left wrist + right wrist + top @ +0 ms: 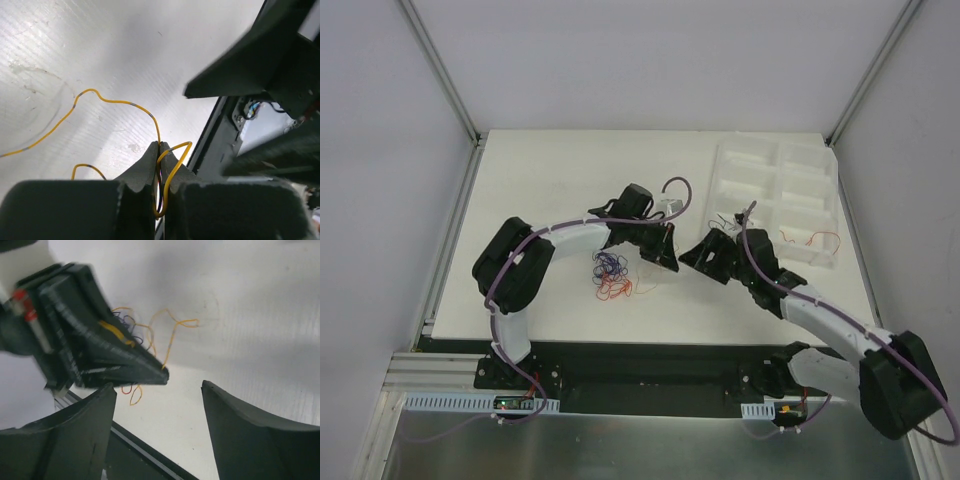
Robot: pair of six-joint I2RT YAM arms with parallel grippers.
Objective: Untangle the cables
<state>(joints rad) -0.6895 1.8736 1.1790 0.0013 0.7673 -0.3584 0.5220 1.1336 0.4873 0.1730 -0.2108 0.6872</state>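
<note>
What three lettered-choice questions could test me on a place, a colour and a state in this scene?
1. Where on the white table is the white compartmented plastic tray? A near left, B far right, C centre.
2. What colour is the thin curly wire in the black left pincer? A yellow-orange, B green, C white.
3. How does the black right pincer stand? A shut on a wire, B shut empty, C open.
Answers: 1 B, the top view shows it there; 2 A, plain in the left wrist view; 3 C, its fingers stand wide apart.
</note>
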